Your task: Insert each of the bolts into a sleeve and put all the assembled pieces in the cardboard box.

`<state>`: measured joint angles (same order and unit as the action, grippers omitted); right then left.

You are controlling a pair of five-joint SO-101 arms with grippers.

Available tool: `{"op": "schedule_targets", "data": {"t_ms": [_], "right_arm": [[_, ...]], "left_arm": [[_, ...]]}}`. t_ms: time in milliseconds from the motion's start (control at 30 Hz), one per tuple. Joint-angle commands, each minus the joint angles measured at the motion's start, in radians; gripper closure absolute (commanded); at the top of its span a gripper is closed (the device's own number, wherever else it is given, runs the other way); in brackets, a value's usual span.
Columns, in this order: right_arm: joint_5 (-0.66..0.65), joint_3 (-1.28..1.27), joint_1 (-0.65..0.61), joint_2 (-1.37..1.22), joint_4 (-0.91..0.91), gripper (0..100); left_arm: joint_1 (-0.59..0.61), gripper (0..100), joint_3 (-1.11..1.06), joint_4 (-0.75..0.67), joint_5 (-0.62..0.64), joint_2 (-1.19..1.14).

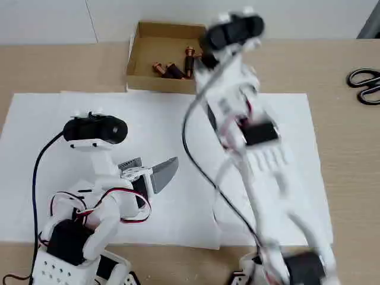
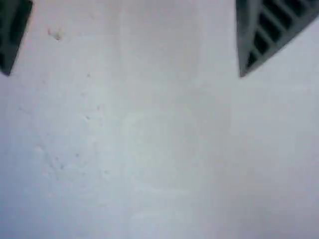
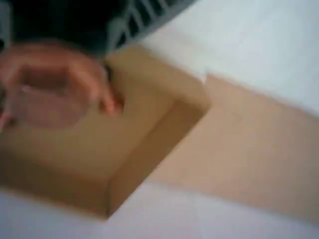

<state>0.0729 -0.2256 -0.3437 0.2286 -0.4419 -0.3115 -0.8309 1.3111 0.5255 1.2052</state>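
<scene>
The step in hand looks like the drop-off. Nearest the arm bases, the left gripper (image 1: pixel 155 164) hangs low over the white sheet of paper (image 1: pixel 59 178). It is best left parked there, out of the other arm's way. Farther out, the right gripper (image 1: pixel 202 62) reaches across the sheet to the right-hand wall of the cardboard box (image 1: pixel 142 31) at the back of the surface (image 1: pixel 59 65). To do this well, the load should sit over the open floor of the box, not over its wall. It should come down low before being let go, so it neither bounces out nor knocks the assembled pieces (image 1: pixel 166 70) lying along the near wall. As for the jaws, the left pair stands wide apart with only bare paper between them, holding and touching nothing. In the right wrist view a blurred copper shape (image 3: pixel 50 89) hangs close over the floor of the box (image 3: pixel 149 144). It is likely a bolt in its sleeve, and from above one upright piece (image 1: pixel 189 59) stands just beside the right gripper. Whether those jaws are clamped on it or parted I cannot tell. Scissors (image 1: pixel 365 84) lie well off to the right, clear of the work.
</scene>
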Motion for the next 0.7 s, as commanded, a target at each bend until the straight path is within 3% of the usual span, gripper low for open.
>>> {"op": "schedule_targets", "data": {"t_ms": [0, 133, 333, 667], "right_arm": [[-0.008, 0.216, 0.010, -0.302, 0.231, 99.5], [-0.008, 0.420, 0.010, -0.581, 0.325, 99.5], [-0.008, 0.692, 0.008, -0.914, 0.326, 99.5], [-0.008, 0.829, 0.008, -1.127, 0.326, 95.5]], "left_arm": [[0.038, 73, -0.019, 0.000, 0.005, 0.008], [0.107, 73, -0.041, 0.000, 0.005, 0.008], [0.126, 73, -0.041, 0.000, 0.005, 0.008], [0.124, 73, -0.041, -0.003, 0.005, 0.008]]}}
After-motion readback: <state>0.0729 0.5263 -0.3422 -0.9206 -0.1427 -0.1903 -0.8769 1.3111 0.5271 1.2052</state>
